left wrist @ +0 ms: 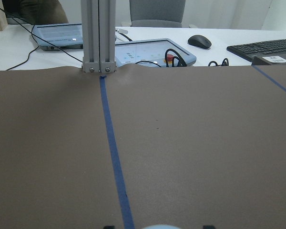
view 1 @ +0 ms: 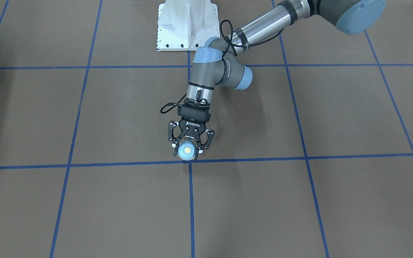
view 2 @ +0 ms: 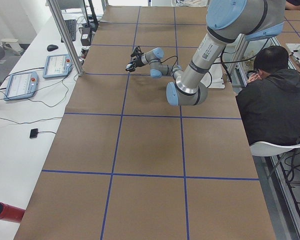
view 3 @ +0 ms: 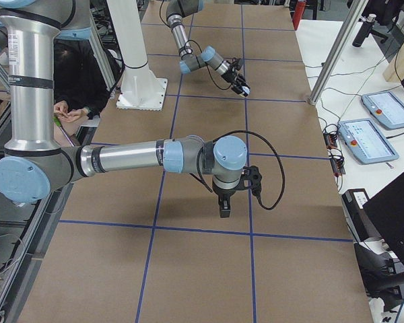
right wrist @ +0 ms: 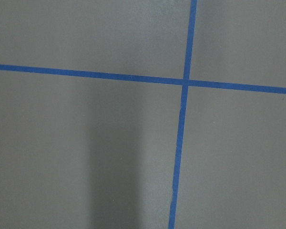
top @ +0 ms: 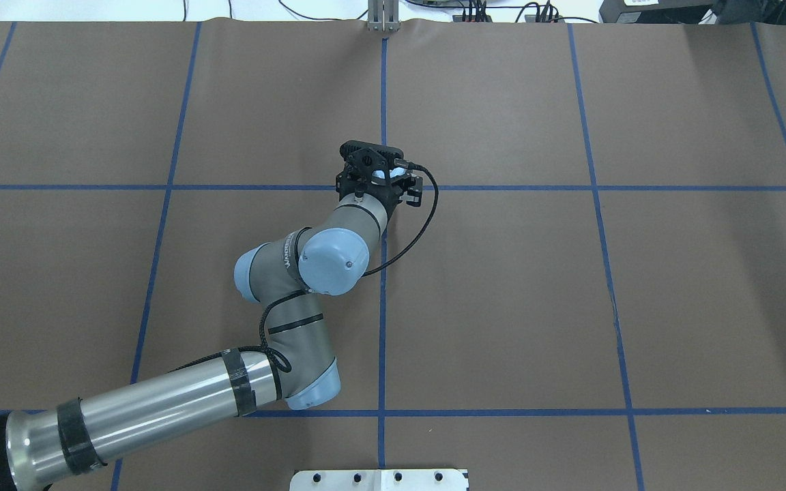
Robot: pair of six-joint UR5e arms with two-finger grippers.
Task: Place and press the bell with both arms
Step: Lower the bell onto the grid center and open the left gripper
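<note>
**Bell masked, right gripper unreadable**

Overhead, the black left gripper (top: 374, 168) covers the light-blue dome-shaped desk bell (top: 381, 176) except 1 sliver. The left wrist view's bottom edge crops it to an arc. The black right gripper (view 3: 223, 207) shows in 1 side view, too small to judge.

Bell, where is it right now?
In the front-facing view, the bell is near the centre, held in the left gripper, just on the robot's side of a blue tape crossing.

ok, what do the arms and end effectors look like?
Left arm and right arm: silver tubes, grey joints, light-blue caps, black bands, looping black cable. Left end effector: black, two linkage fingers, white ROBOTIQ lettering. Right end effector: black too.
</note>
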